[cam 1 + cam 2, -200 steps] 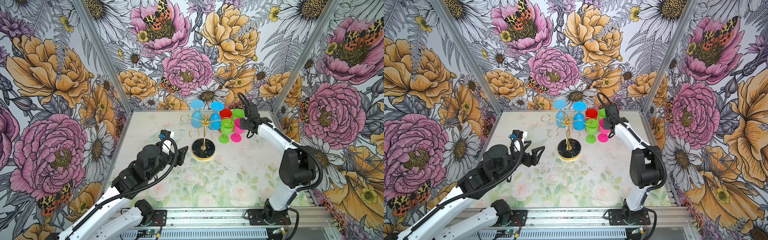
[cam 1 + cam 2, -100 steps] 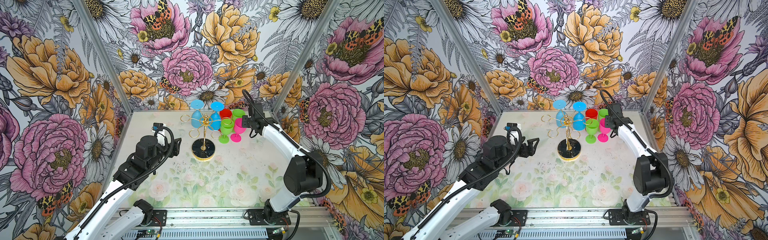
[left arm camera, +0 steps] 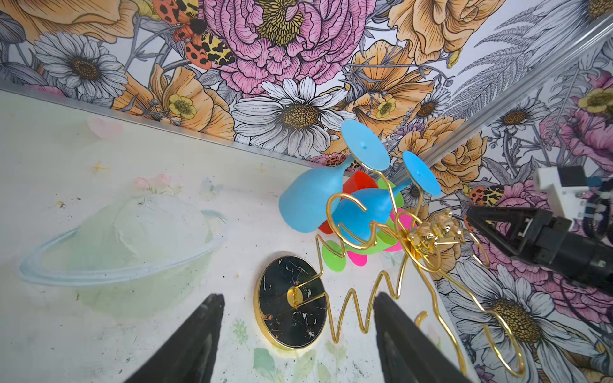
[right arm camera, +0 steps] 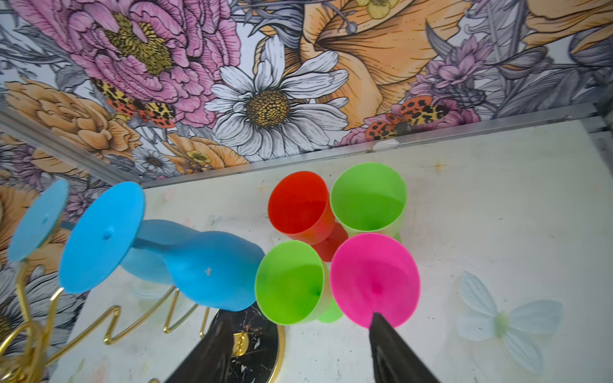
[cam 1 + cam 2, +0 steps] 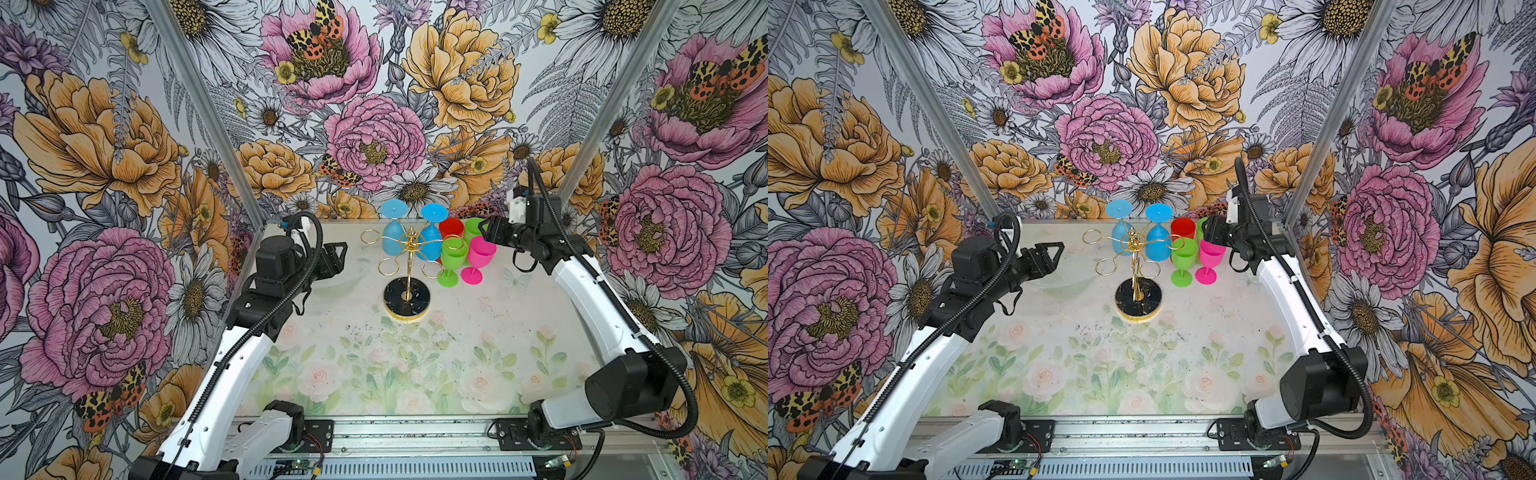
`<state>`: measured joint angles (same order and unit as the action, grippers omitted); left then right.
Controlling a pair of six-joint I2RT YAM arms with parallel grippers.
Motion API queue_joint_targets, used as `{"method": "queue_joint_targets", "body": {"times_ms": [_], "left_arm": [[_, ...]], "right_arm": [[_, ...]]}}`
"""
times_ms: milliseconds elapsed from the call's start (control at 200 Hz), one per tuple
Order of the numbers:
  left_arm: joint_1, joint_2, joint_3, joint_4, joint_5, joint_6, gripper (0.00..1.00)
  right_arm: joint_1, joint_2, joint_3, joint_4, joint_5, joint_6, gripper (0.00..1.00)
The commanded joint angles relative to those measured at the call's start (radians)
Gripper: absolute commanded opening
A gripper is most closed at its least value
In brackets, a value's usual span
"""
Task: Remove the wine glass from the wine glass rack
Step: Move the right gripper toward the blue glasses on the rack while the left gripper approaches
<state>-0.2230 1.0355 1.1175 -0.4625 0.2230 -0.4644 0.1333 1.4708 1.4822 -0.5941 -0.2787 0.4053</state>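
The wine glass rack (image 5: pixel 415 301) stands mid-table on its black gold-rimmed base (image 3: pixel 292 308). Two blue wine glasses hang upside down from its far arms, one (image 5: pixel 392 243) left of the other (image 5: pixel 432 249); both also show in the left wrist view (image 3: pixel 308 205) and the right wrist view (image 4: pixel 212 272). My left gripper (image 5: pixel 337 258) hovers open left of the rack, facing it, with nothing between its fingers (image 3: pixel 212 318). My right gripper (image 5: pixel 485 232) is open too, just right of and above an upright pink glass (image 5: pixel 481 253), apart from it.
Right of the rack, close together, stand a red glass (image 4: pixel 298 205), two green glasses (image 4: pixel 288 282) (image 4: pixel 368 195) and the pink glass (image 4: pixel 374 278). The back wall is close behind them. Empty gold loops (image 5: pixel 370 237) stick out toward the left and front.
My right gripper has opened and risen. My left arm has swung up and toward the back wall, and its jaws have narrowed slightly.
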Motion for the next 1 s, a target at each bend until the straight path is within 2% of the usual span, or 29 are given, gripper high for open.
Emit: {"method": "queue_joint_targets", "body": {"times_ms": [0, 175, 400, 761, 996], "left_arm": [[0.029, 0.047, 0.034, 0.095, 0.142, -0.083, 0.71], [0.069, 0.137, 0.048, 0.217, 0.283, -0.224, 0.65], [0.07, 0.228, 0.079, 0.258, 0.379, -0.266, 0.62], [0.069, 0.314, 0.116, 0.298, 0.446, -0.31, 0.48], [0.062, 0.338, 0.116, 0.298, 0.455, -0.31, 0.46]], "right_arm": [[0.002, -0.03, 0.035, -0.003, -0.213, 0.061, 0.65], [0.003, -0.048, 0.023, 0.016, -0.326, 0.102, 0.62], [0.009, -0.076, -0.004, 0.031, -0.434, 0.133, 0.62], [0.015, -0.071, -0.044, 0.031, -0.475, 0.145, 0.59], [0.034, -0.059, -0.072, 0.031, -0.492, 0.15, 0.54]]}}
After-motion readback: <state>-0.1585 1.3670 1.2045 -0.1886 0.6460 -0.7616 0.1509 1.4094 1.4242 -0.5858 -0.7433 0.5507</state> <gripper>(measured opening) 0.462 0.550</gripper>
